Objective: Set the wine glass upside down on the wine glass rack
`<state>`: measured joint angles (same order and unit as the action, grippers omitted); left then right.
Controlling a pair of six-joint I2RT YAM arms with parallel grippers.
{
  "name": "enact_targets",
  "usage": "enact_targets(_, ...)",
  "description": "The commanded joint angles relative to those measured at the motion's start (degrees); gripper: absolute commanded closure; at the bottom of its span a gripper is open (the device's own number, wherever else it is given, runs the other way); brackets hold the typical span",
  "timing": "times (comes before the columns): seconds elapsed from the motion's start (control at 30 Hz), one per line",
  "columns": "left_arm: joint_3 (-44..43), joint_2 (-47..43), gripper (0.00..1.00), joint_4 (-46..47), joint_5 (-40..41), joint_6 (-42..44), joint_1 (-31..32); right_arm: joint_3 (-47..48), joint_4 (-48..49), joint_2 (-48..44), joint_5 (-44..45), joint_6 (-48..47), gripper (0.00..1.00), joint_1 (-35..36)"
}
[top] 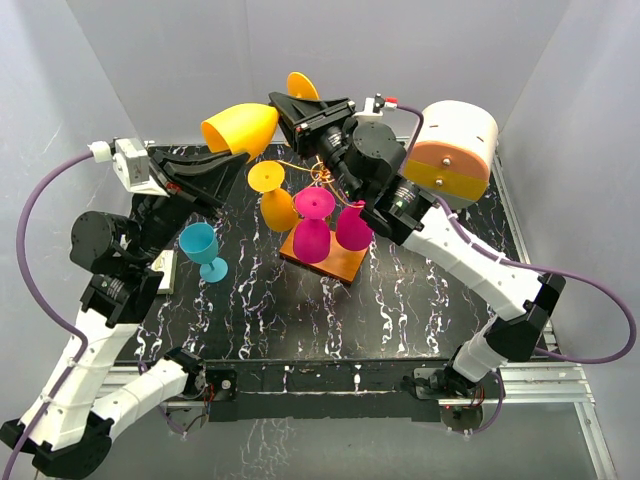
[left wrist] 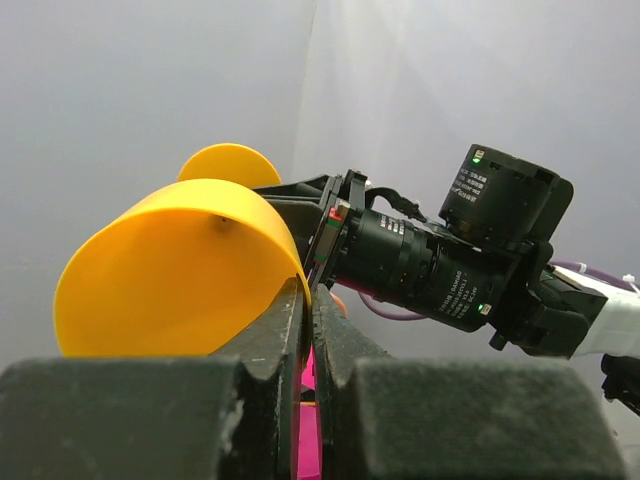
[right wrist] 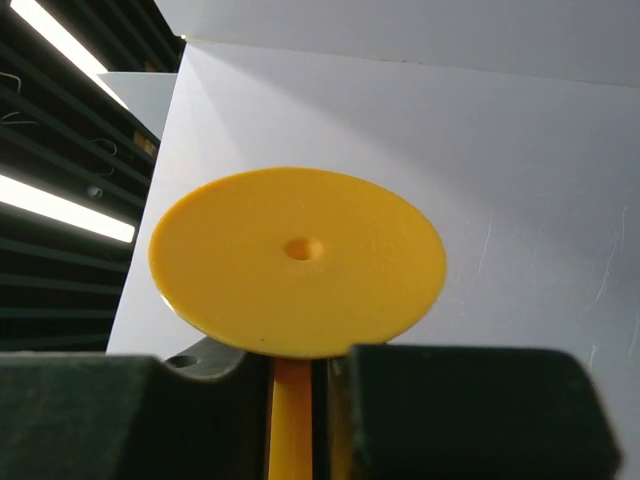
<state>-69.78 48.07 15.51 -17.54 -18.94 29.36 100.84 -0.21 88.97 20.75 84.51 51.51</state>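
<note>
A: Glass count?
B: Five. Two yellow, two magenta, one teal.
A: Where's the task one?
B: The yellow wine glass point(top: 240, 128) is in the air behind the wine glass rack point(top: 335, 262), lying roughly on its side, bowl left, foot right. One rack.
A: Grippers?
B: Two, both on it. The left gripper point(top: 236, 152) is fully closed, pinching the bowl wall at the rim. The right gripper point(right wrist: 310, 365) is drawn in narrow on the stem, just under the foot disc.
A: The other four?
B: The second yellow glass point(top: 275, 200) and both magenta glasses point(top: 312, 228) are inverted at the rack. The teal glass point(top: 203, 250) stands upright on the table point(top: 400, 300), left of the rack.
A: Anything else?
B: One cream-and-orange drum point(top: 455, 150), far right.
</note>
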Motion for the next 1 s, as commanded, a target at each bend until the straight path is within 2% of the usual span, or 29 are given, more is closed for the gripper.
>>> enact_targets(0.0,-0.2,-1.8,1.0,2.3,-2.1,-1.6,0.3,1.1,3.6,-0.6,0.0,-0.4,0.99,0.4)
enact_targets(0.13,-0.2,-2.3,0.99,0.4,0.5,-2.1,0.3,0.3,4.8,-0.8,0.2,-1.3,1.0,0.5)
enact_targets(0.23,-1.4,-2.5,0.8,-2.6,2.2,-2.3,0.3,0.0,6.3,-1.1,0.5,-3.3,1.0,0.5)
enact_targets(0.4,-1.5,-5.5,0.55,-8.1,7.4,-2.6,0.3,-2.6,10.0,-2.9,2.8,-7.3,1.0,0.5)
enact_targets(0.5,-0.6,-8.2,0.47,-11.9,12.7,-2.8,0.3,-3.1,10.6,-3.3,3.6,-9.9,1.0,0.5)
enact_targets(0.7,-5.5,-11.1,0.44,-21.4,20.4,-5.9,0.2,-3.6,13.6,-2.9,1.5,-16.2,1.0,0.5)
enact_targets(0.83,-9.9,-10.7,0.41,-20.8,21.2,-9.3,0.3,-4.2,14.6,-2.2,-2.7,-17.1,1.0,1.3)
enact_targets(0.97,-15.3,-7.8,0.4,-18.7,21.5,-12.9,0.3,-3.1,16.6,-1.1,-2.3,-23.8,1.0,5.6)
